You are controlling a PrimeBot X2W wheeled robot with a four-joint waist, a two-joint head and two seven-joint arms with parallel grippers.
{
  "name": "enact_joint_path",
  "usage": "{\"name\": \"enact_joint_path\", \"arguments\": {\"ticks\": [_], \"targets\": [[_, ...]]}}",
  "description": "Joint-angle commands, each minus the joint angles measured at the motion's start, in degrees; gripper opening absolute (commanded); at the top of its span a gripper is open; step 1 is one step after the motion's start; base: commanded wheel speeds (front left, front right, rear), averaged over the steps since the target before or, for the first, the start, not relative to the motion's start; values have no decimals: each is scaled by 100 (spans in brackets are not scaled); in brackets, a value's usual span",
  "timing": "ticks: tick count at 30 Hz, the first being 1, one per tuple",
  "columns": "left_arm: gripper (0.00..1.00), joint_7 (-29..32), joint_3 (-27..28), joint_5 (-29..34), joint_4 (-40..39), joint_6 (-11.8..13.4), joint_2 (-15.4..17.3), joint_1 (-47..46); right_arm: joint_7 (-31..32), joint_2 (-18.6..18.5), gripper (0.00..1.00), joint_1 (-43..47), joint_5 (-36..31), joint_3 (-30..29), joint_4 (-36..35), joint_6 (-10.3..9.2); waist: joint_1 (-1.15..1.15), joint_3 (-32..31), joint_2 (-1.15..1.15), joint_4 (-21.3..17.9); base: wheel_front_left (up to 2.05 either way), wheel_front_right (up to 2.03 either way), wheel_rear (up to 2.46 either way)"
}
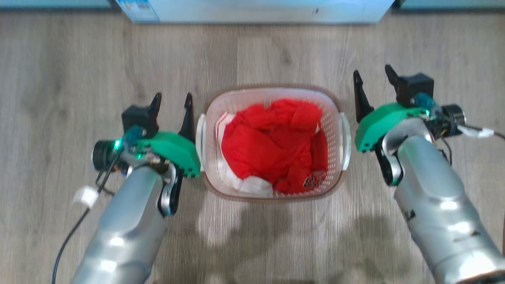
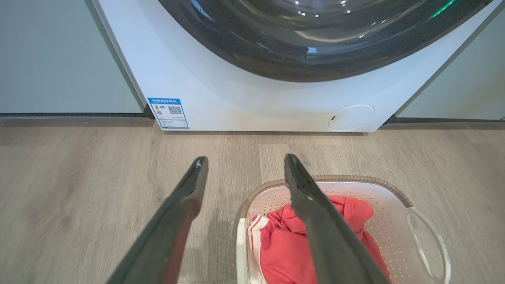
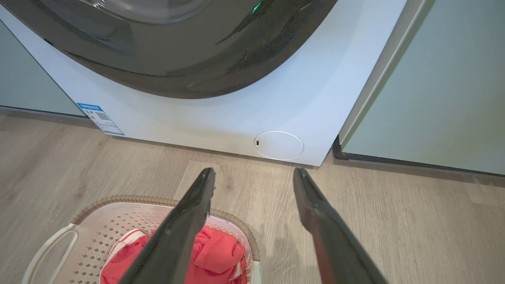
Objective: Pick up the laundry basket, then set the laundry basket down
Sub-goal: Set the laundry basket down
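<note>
The white perforated laundry basket (image 1: 330, 118) with a brown rim sits on the wooden floor in the middle of the head view, holding red and white cloth (image 1: 272, 142). My left gripper (image 1: 172, 101) is open just off the basket's left handle (image 1: 200, 134), its inner finger close beside it. Off the right handle (image 1: 346, 136), my right gripper (image 1: 375, 78) is open with a small gap to it. The basket (image 2: 388, 228) lies lower right in the left wrist view, behind my left gripper (image 2: 244, 162). In the right wrist view the basket (image 3: 98, 225) sits lower left beside my right gripper (image 3: 254, 175).
A white washing machine (image 1: 256, 10) with a dark round door (image 2: 315, 35) stands on the floor right beyond the basket. Pale cabinet fronts (image 3: 442, 86) flank it on both sides. Wooden floor (image 1: 59, 79) spreads out left and right of the arms.
</note>
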Motion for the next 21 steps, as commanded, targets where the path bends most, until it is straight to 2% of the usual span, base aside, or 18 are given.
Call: {"name": "enact_joint_path", "arguments": {"ticks": [1, 10, 21], "targets": [[100, -55, 337, 186, -321, -22, 168, 212, -67, 106, 100, 269, -36, 56, -305, -14, 0, -406, 0, -17, 0, 0, 0], [100, -55, 1130, 938, -1376, -97, 94, 1359, -67, 106, 100, 1174, 33, -16, -1187, -14, 0, -1208, 0, -90, 0, 0, 0], [100, -55, 1594, 1351, -2345, -176, 18, 2371, -67, 106, 100, 2076, 73, -49, -2073, -14, 0, -1801, 0, -173, 0, 0, 0]]}}
